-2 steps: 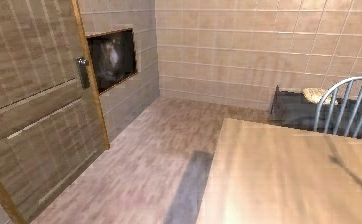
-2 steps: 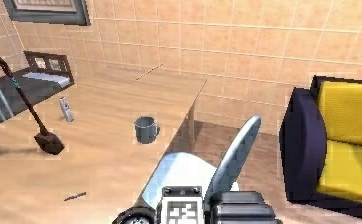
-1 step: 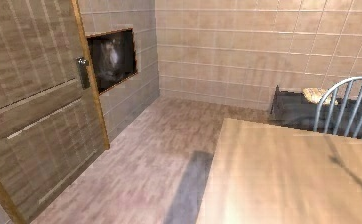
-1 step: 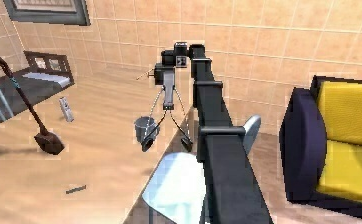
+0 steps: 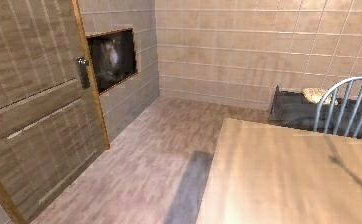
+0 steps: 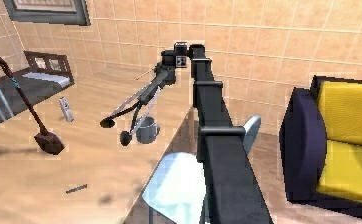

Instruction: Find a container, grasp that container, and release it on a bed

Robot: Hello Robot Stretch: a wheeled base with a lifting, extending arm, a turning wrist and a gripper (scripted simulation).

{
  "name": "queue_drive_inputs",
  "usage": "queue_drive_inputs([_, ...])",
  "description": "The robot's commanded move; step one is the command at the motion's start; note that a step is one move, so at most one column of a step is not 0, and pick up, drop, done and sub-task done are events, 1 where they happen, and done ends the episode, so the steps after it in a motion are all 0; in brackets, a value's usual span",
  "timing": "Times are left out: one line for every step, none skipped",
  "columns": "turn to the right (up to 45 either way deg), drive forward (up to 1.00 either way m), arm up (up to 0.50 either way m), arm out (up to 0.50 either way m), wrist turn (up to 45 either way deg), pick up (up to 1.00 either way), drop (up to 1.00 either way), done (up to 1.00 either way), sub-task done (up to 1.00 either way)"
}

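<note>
The gripper point(image 6: 118, 128) is seen against the wooden table point(image 6: 39, 172). Tbh it's open, and nothing is held. A small grey container point(image 6: 147, 128) is parked on the table just right of the fingers. A brown long-handled tool point(image 6: 34, 112) is laid further left.

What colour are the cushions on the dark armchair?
Yellow; the cushions on the armchair show best at the arm side view's right.
</note>
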Motion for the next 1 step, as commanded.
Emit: queue_drive_inputs([0.0, 0.0, 0.0, 0.0, 45.0, 0.0, 0.0, 0.0, 0.0])
